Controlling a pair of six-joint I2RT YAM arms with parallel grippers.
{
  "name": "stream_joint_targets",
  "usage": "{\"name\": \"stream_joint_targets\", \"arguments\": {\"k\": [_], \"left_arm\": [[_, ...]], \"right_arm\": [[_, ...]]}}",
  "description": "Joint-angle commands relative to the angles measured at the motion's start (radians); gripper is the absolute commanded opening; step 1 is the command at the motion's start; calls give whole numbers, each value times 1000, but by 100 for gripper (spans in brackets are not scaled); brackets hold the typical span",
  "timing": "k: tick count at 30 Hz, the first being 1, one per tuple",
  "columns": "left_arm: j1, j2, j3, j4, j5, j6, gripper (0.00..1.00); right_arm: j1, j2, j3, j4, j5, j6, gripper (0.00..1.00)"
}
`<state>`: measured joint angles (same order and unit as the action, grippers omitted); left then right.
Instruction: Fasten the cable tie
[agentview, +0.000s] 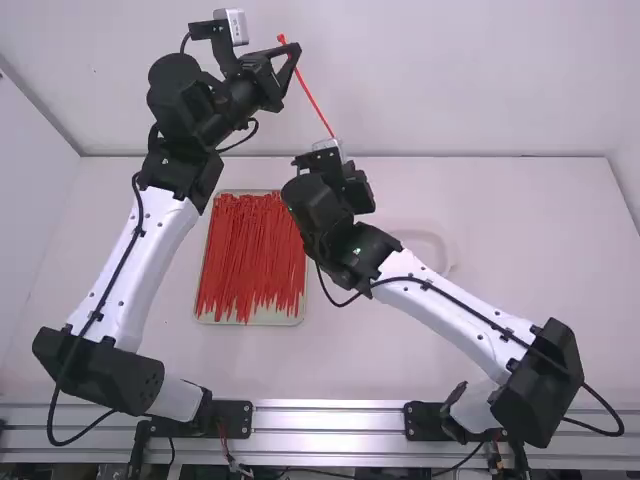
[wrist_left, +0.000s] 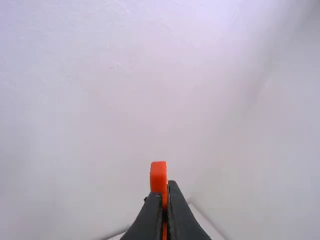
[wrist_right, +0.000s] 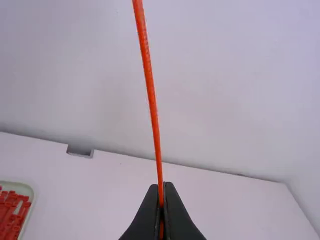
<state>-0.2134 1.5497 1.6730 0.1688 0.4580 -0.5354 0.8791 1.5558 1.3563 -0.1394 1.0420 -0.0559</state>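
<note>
Item: thin red plastic cable tie (agentview: 308, 92), 1 pc, aloft over far side of white table (agentview: 500, 220), straight, unlooped. L gripper (agentview: 289, 52) clamps upper end, R gripper (agentview: 330, 147) clamps lower. Est. done: pickup. To do: thread tail thru head, pull tight.

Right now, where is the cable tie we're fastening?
High view: the red cable tie is aloft beyond the tray, stretched from left jaws to right jaws.
</note>
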Motion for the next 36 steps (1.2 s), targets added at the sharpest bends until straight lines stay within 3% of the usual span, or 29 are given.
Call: {"name": "stream_joint_targets", "arguments": {"k": [1, 3, 6, 7, 8, 10, 12, 19, 24, 29, 30, 34, 36], "left_arm": [[-4, -37, 34, -3, -5, 1, 2], [4, -37, 34, -4, -5, 1, 1], [1, -37, 34, -7, -8, 14, 1], [0, -37, 34, -7, -8, 21, 2], [0, -37, 34, -10, -14, 34, 2], [0, -37, 34, -25, -34, 34, 1], [2, -37, 34, -42, -56, 35, 1], [13, -37, 34, -73, 15, 112, 1], [5, -37, 34, -129, 135, 257, 1], [8, -37, 34, -204, 296, 354, 1], [8, -37, 34, -206, 300, 355, 1], [8, -37, 33, -294, 412, 449, 2], [8, -37, 33, -324, 439, 488, 2]], "right_arm": [[3, 0, 35, 2, -5, 6, 0], [4, 0, 35, 0, -38, 6, 0], [15, -3, 35, -19, -114, 6, 27], [19, -6, 35, -26, -127, 6, 31], [27, -15, 35, -48, -155, 6, 50], [45, -30, 35, -76, -184, 6, 71], [71, -48, 35, -105, -199, 6, 100], [138, -161, 35, -243, -208, 6, 100], [77, -256, 35, -319, -285, 6, 100], [-132, -359, 35, -346, -612, -7, 100], [-140, -361, 35, -346, -624, -9, 99], [-336, -396, 35, -347, -991, -83, 100], [-388, -399, 35, -343, -1088, -104, 100]]}}
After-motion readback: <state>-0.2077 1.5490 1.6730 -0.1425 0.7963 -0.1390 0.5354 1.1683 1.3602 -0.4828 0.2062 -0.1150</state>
